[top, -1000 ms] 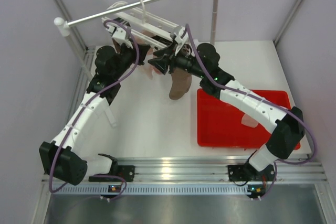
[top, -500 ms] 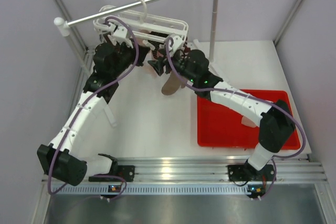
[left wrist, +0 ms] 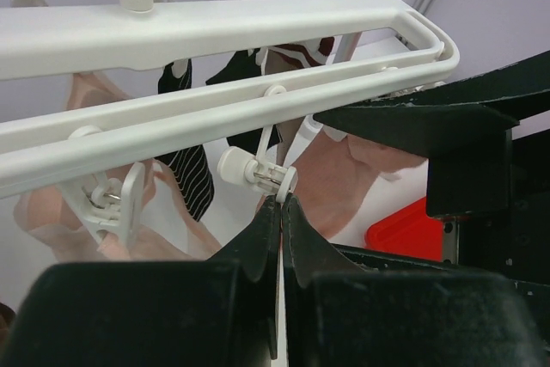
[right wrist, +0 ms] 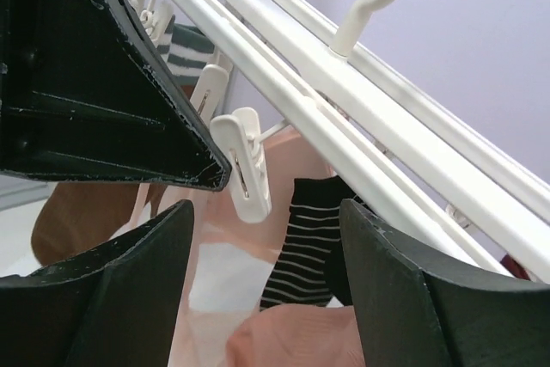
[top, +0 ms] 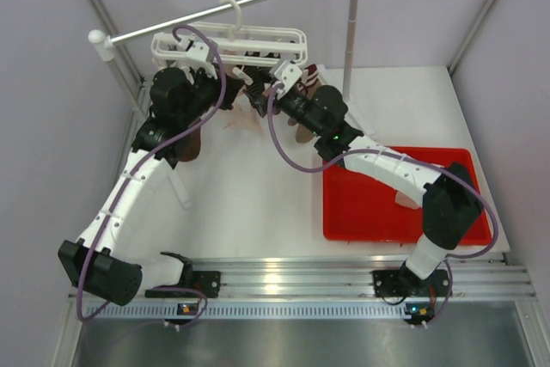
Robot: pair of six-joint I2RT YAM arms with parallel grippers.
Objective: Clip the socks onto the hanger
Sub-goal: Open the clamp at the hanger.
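Levelled now, the white plastic lattice hanger (top: 249,39) hangs over the far edge of the bench (top: 249,204); left pincer (left wrist: 281,217), pressed together, probably steadies a white clip (left wrist: 258,174); right pincer (right wrist: 266,225) gapes.

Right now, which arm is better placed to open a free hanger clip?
Probably right: the right end effector is open, an empty clip hanging between its fingers; the left end effector is shut.
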